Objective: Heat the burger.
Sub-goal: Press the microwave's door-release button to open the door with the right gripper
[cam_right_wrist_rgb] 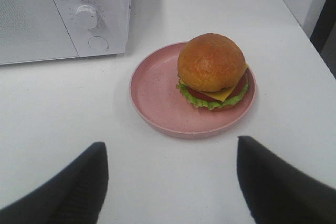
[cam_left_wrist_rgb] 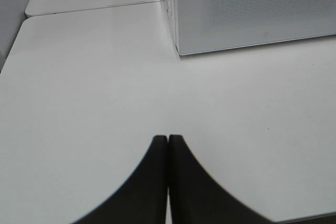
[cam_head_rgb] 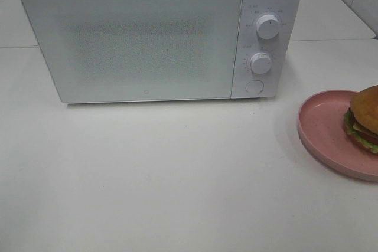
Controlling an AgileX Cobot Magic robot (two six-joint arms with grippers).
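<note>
The burger point(cam_right_wrist_rgb: 211, 64) has a golden-brown bun, green lettuce and yellow cheese; the plate point(cam_right_wrist_rgb: 152, 93) is plain pink; the microwave point(cam_head_rgb: 142, 39) and table point(cam_head_rgb: 147, 175) are white

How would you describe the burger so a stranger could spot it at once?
Start at the big white microwave on the white table. To its right and nearer the front lies a round pink plate, and the burger sits on it. It is the only food there: a golden-brown bun with green lettuce at its edge.
</note>
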